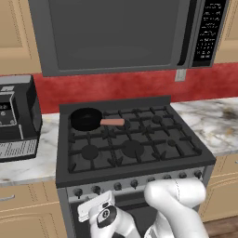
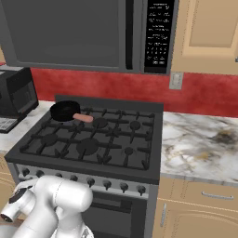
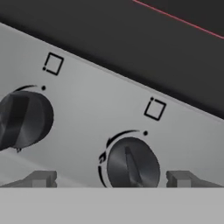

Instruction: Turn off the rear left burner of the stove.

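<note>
Dark knob (image 3: 131,165) sits between open tool's (image 3: 113,178) fingertips.

Brushed-metal stove (image 1: 135,182) strip (matt knobs (image 3: 132,164))

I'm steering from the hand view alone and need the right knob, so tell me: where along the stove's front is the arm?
Observer: In the left base view, the white arm ends low in front of the left end of the silver knob strip on the dark-grey gas stove.
Operator: What is at the rear left of the cooktop?
Observer: A round black skillet with a salmon-pink handle sits on the grates there, covering that burner.
Operator: Any flame?
Observer: None visible around the skillet in either base view.
</note>
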